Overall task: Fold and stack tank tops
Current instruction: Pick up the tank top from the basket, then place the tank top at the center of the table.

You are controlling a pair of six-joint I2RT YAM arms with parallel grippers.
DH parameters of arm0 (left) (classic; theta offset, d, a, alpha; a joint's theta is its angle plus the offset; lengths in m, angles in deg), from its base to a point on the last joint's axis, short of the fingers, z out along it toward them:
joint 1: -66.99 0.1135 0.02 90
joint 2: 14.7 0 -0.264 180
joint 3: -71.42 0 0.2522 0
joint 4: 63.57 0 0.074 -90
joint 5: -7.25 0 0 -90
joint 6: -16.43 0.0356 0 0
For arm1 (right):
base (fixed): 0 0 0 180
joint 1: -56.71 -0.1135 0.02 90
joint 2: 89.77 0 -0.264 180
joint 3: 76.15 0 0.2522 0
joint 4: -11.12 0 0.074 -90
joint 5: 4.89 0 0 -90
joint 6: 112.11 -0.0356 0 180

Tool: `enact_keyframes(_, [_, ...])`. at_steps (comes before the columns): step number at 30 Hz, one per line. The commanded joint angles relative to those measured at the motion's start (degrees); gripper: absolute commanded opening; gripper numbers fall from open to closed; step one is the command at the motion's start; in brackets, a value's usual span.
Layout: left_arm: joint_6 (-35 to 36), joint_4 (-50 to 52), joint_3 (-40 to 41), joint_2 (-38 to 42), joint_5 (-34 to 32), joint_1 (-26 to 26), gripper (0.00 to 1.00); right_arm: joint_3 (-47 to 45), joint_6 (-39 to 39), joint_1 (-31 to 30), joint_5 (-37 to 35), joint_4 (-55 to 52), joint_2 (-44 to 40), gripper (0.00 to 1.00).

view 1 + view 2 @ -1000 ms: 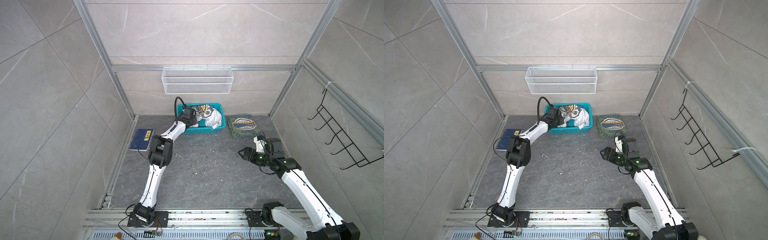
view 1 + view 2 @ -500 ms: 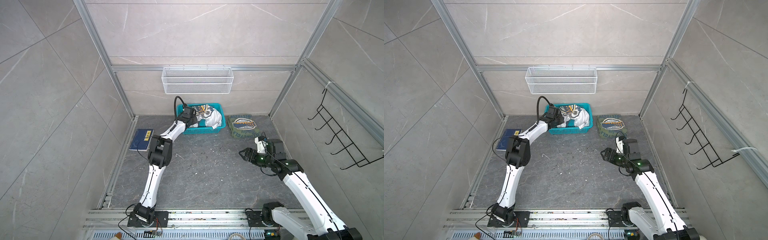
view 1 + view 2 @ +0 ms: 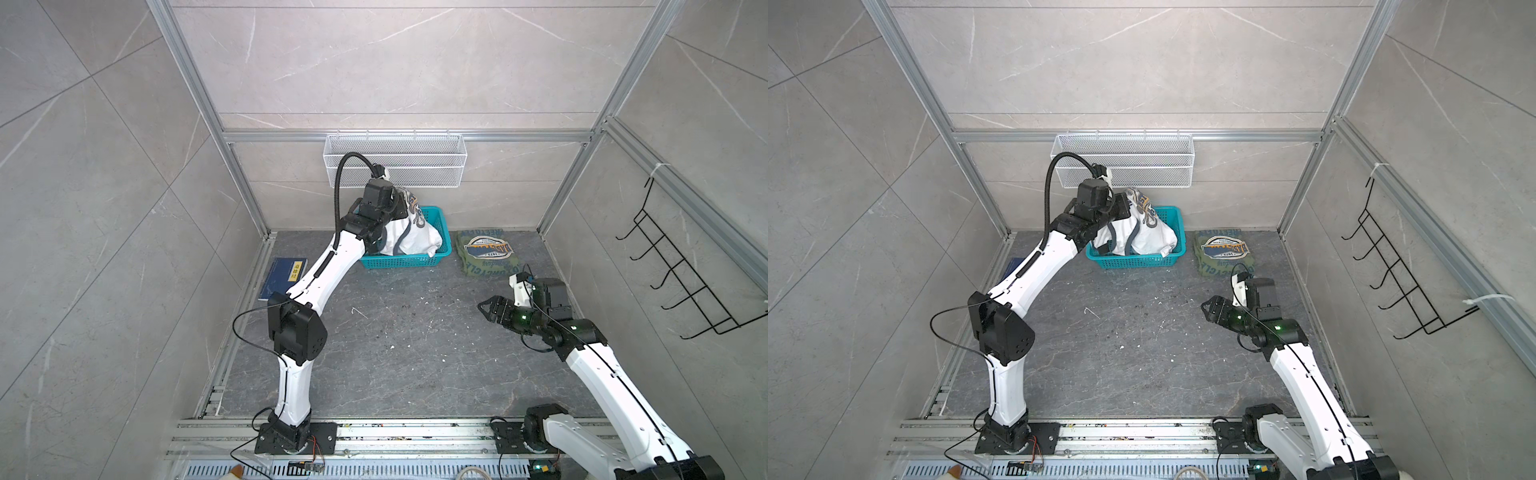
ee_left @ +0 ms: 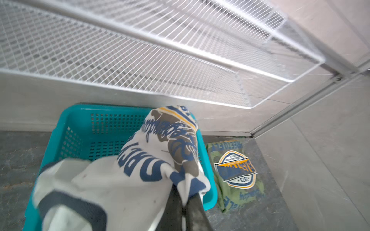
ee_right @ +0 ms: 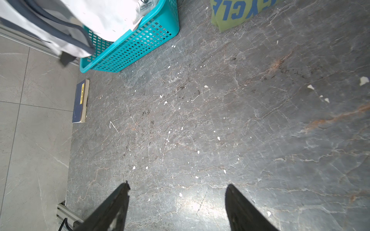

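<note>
Left gripper (image 4: 185,202) clamped on white top (image 4: 120,190), cloth hanging from it into basket (image 4: 80,112) below; right gripper (image 5: 177,184) jaws wide apart over floor (image 5: 220,120).

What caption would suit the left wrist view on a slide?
Left gripper pinches the white tank top over the teal basket; the green tank top lies folded beside it.

I see the white tank top (image 4: 120,190) carrying navy lettering and dark navy-grey trim; the olive green tank top (image 3: 487,257) shows a navy-yellow badge. The basket (image 3: 399,261) is teal, the book (image 3: 283,277) blue, my counter (image 3: 395,340) veined dark grey.
</note>
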Motion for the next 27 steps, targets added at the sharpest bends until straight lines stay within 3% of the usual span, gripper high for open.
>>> enact_keyframes(1, [5.50,1.40,-4.60,5.33,0.41,-2.52,0.00,-0.58,0.46,-0.27,0.16,-0.89,-0.40,0.77])
enact_keyframes(7, [11.06,6.79,-12.54,9.72,1.74,-9.08,0.00,-0.34,0.82,-0.29,-0.53,-1.58,-1.14,0.77])
enact_keyframes(10, [15.17,10.20,-15.81,11.75,-1.91,-14.11,0.00,0.36,0.93,-0.28,-0.74,-2.05,-1.53,0.77])
enact_keyframes(16, [17.61,12.54,-13.00,18.56,-6.13,-22.09,0.00,3.71,1.44,-0.27,-1.33,-3.71,-3.29,0.77])
enact_keyframes(21, [13.11,11.00,1.17,28.53,-12.29,-27.59,0.00,6.85,2.58,-0.31,-1.36,-5.88,-4.78,0.77])
enact_keyframes(24, [6.03,9.45,15.52,36.26,-15.35,-27.62,0.00,7.85,3.48,-0.27,-0.91,-6.98,-4.93,0.77])
enact_keyframes(27, [-2.75,9.90,32.77,43.94,-23.12,-27.62,0.00,8.35,4.87,-0.27,0.48,-8.50,-3.85,0.77])
